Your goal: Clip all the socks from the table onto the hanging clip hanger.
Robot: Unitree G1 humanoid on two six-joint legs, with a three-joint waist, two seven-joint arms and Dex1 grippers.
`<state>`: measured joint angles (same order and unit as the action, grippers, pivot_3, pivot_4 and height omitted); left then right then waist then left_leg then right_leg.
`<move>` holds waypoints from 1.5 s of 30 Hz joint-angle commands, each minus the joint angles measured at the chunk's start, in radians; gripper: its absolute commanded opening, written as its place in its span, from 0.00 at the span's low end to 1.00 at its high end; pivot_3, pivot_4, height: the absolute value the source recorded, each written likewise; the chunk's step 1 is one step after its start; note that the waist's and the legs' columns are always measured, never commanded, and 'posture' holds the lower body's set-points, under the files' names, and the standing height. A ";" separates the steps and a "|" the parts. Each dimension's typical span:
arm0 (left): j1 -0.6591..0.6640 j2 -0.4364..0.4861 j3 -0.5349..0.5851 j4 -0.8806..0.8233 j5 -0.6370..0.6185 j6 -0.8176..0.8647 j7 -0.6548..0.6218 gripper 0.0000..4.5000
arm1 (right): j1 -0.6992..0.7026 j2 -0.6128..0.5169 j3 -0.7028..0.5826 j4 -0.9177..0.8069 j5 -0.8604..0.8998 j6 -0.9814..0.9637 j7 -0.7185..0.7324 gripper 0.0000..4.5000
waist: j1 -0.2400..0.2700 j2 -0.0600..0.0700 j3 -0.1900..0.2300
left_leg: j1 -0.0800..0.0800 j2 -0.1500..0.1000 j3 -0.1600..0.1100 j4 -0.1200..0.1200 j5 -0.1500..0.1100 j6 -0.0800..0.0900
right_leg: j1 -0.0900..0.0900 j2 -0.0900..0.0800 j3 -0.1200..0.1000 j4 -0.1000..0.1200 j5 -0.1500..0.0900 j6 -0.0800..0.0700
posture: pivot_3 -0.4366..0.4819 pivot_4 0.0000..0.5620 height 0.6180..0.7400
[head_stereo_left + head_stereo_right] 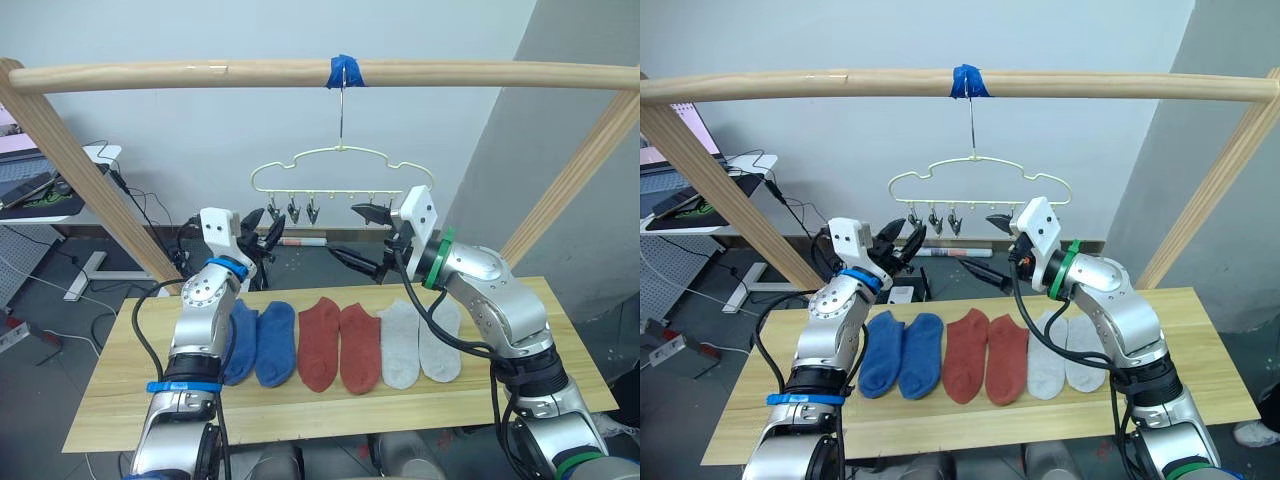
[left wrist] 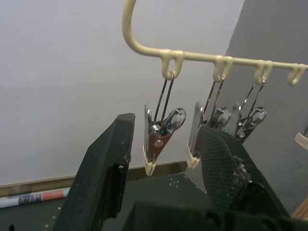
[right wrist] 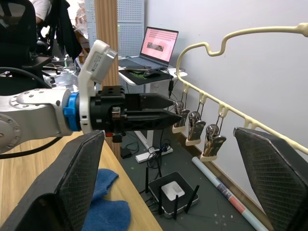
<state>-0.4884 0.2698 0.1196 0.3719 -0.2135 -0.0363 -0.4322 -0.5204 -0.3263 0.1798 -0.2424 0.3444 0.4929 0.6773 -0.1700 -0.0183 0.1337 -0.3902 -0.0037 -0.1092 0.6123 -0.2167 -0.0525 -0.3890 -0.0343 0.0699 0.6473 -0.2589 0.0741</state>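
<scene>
Socks [image 1: 340,345] lie in a row on the pale wood desk [image 1: 560,385]: two blue on the robot's left, two rust-red in the middle, two grey on the right. Above and behind them the clip hanger [image 1: 340,170] hangs from a wooden rail [image 1: 200,74] at a blue tape wrap [image 1: 346,70]. Both tools are raised to its clips, empty. The left tool [image 2: 161,159] has its fingers apart around the outermost clip [image 2: 159,139]; the right tool [image 3: 168,192] is spread wide. The right wrist view adds a laptop [image 3: 161,45] beyond.
</scene>
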 commanded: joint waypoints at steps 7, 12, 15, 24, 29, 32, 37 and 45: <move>-0.060 -0.004 0.008 0.064 0.017 -0.082 0.021 0.52 | -0.020 -0.003 -0.025 -0.054 0.024 0.008 0.004 1.00 | -0.001 0.000 0.000 | 0.000 0.000 0.000 0.000 0.000 0.000 | 0.000 0.000 0.000 0.000 0.000 0.000 | 0.24 0.21 1.00; -0.070 -0.005 0.010 0.089 0.025 -0.103 0.031 0.52 | -0.019 -0.003 -0.023 -0.056 0.020 0.007 0.003 1.00 | -0.002 0.000 0.000 | 0.000 0.000 0.000 0.000 0.000 0.000 | 0.000 0.000 0.000 0.000 0.000 0.000 | 0.24 0.20 1.00; -0.077 -0.005 0.008 0.103 0.025 -0.112 0.032 0.52 | -0.020 -0.003 -0.025 -0.054 0.019 0.006 0.003 1.00 | -0.003 0.000 0.000 | 0.000 0.000 0.000 0.000 0.000 0.000 | 0.000 0.000 0.000 0.000 0.000 0.000 | 0.24 0.20 1.00; -0.091 -0.008 0.008 0.131 0.017 -0.133 0.020 0.39 | -0.016 -0.013 -0.026 -0.050 0.015 0.001 0.006 1.00 | -0.010 0.000 0.000 | 0.000 0.000 0.000 0.000 0.000 0.000 | 0.000 0.000 0.000 0.000 0.000 0.000 | 0.23 0.18 1.00; -0.098 -0.013 0.007 0.138 0.014 -0.137 0.012 0.10 | -0.017 -0.015 -0.027 -0.054 0.016 0.005 0.006 1.00 | -0.019 0.000 0.000 | 0.000 0.000 0.000 0.000 0.000 0.000 | 0.000 0.000 0.000 0.000 0.000 0.000 | 0.23 0.17 1.00; -0.102 -0.017 0.008 0.135 0.012 -0.138 0.010 0.01 | -0.014 -0.018 -0.027 -0.055 0.016 0.006 0.007 1.00 | -0.024 0.000 0.000 | 0.000 0.000 0.000 0.000 0.000 0.000 | 0.000 0.000 0.000 0.000 0.000 0.000 | 0.23 0.17 1.00; -0.081 0.005 0.005 0.078 0.019 -0.110 -0.001 0.00 | 0.059 -0.062 -0.010 -0.057 -0.015 0.017 0.004 1.00 | -0.025 0.000 0.000 | 0.000 0.000 0.000 0.000 0.000 0.000 | 0.000 0.000 0.000 0.001 0.000 0.000 | 0.25 0.18 1.00; 0.059 0.136 0.000 -0.200 -0.061 0.179 -0.126 0.00 | 0.250 -0.218 -0.008 0.188 -0.198 -0.083 -0.030 1.00 | -0.016 0.000 0.000 | 0.000 -0.001 0.000 0.000 0.000 0.000 | 0.000 -0.001 0.000 0.001 0.000 0.000 | 0.33 0.21 1.00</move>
<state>-0.4325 0.3866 0.1166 0.2480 -0.2468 0.0912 -0.5308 -0.2558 -0.5349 0.1856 -0.0701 0.1733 0.4685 0.6502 -0.1864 -0.0179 0.1341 -0.3894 -0.0044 -0.1086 0.6124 -0.2167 -0.0524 -0.3888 -0.0353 0.0702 0.6487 -0.2589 0.0744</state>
